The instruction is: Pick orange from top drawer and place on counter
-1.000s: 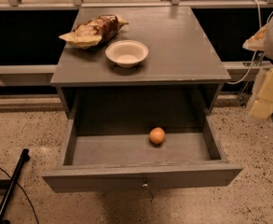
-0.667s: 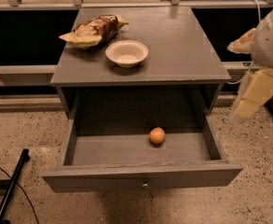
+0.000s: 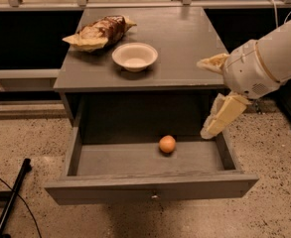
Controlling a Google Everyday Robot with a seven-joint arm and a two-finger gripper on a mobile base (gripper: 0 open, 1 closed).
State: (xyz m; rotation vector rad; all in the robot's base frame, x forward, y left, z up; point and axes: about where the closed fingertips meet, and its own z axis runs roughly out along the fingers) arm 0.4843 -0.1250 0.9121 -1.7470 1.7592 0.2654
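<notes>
The orange (image 3: 167, 144) lies on the floor of the open top drawer (image 3: 150, 187), a little right of the middle. The drawer is pulled out of the grey cabinet, and the counter (image 3: 184, 38) is the cabinet's flat top. My gripper (image 3: 201, 99) reaches in from the right, at the cabinet's right front corner, above and to the right of the orange. Its two cream fingers (image 3: 223, 114) are spread wide apart and hold nothing. One finger is above the counter edge and the other hangs over the drawer's right side.
A white bowl (image 3: 134, 56) stands on the counter near its front edge. A brown snack bag (image 3: 98, 31) lies behind it to the left. A black pole (image 3: 11, 195) lies on the speckled floor at the lower left. A rail runs behind the cabinet.
My arm has moved in from the right edge toward the cabinet, and the gripper now stands over the drawer's right side. The orange has not moved.
</notes>
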